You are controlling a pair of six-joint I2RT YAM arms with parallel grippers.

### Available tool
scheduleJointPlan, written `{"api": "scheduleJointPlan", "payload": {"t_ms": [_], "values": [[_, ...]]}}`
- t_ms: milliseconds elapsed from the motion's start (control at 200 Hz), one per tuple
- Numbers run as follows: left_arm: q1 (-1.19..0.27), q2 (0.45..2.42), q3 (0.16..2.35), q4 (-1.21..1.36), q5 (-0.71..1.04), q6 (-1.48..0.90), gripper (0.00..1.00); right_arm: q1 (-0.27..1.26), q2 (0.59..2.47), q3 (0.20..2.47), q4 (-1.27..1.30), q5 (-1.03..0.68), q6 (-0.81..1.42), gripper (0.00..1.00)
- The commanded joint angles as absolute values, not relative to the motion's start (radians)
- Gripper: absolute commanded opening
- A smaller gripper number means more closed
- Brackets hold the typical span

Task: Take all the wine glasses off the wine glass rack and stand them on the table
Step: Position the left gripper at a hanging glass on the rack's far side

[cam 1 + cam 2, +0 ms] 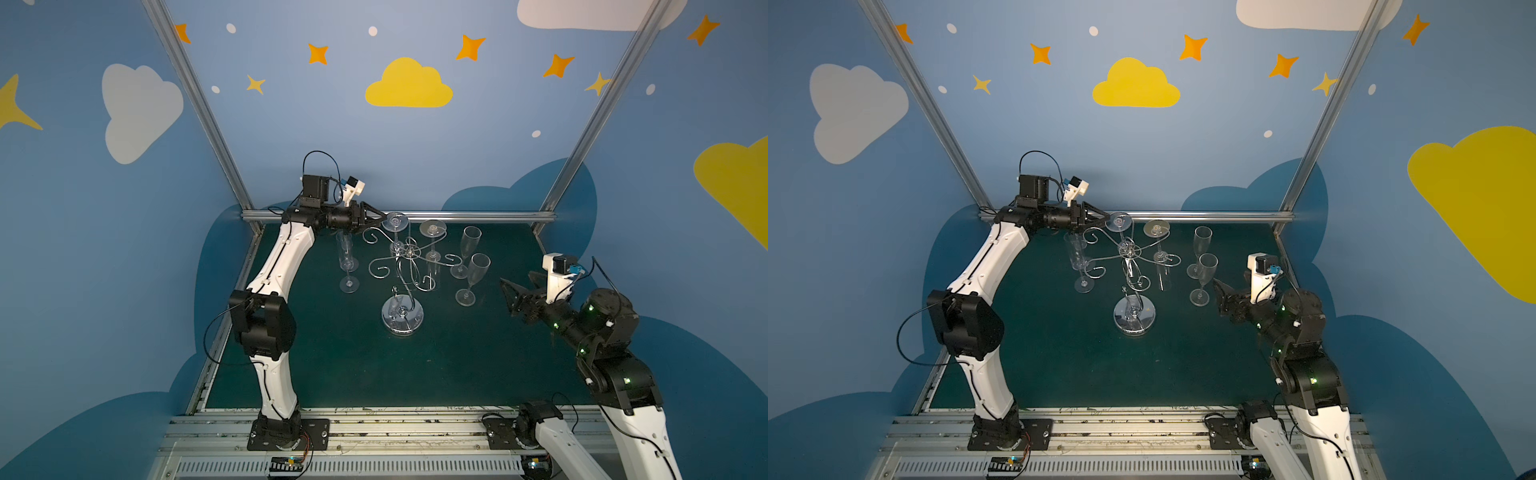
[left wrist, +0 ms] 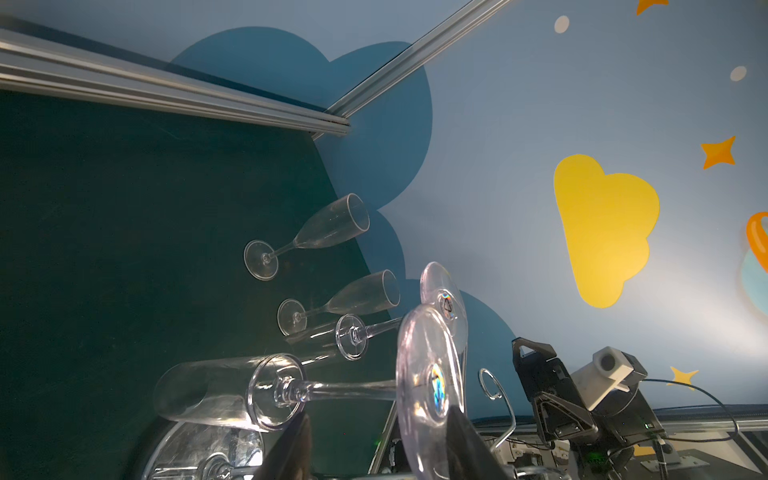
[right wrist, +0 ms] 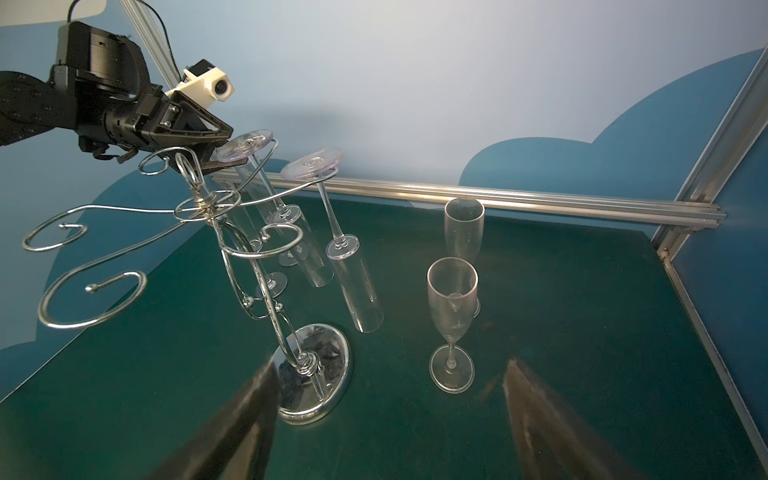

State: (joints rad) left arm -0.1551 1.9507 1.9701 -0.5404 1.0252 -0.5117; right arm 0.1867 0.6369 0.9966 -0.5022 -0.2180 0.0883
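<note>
Left end effector: half-open, astride foot of wine glass, nothing clamped. Glass hung inverted on rear arm of wine glass rack. Stem best clamped gently, foot slid outward off arm end. Right end effector: wide open, empty.

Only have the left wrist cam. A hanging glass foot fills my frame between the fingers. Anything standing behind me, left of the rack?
Observer: Yes. An upright glass stands just left of the rack, below the left gripper.
Operator: Fingers at the foot or the stem?
Observer: The foot. The right wrist view shows one finger above and one below the disc edge of the hanging wine glass. I cannot tell if they are clamped.
Operator: Right gripper busy?
Observer: No. The right gripper is open and empty, beside a standing glass right of the rack.
</note>
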Motion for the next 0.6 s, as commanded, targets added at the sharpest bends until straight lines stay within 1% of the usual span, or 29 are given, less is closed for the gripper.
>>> {"api": "scheduleJointPlan", "payload": {"t_ms": [0, 335, 596], "values": [[-0.170, 1.954, 1.996, -0.552, 1.055, -0.489, 0.50, 0.186, 0.641, 1.014, -0.520, -0.209, 0.078, 0.84], [-0.178, 1.971, 1.998, -0.536, 1.060, -0.506, 0.40, 0.186, 0.641, 1.003, -0.519, -0.201, 0.075, 0.84], [-0.181, 1.975, 2.004, -0.534, 1.060, -0.510, 0.25, 0.186, 0.641, 1.002, -0.523, -0.195, 0.068, 0.84]]}}
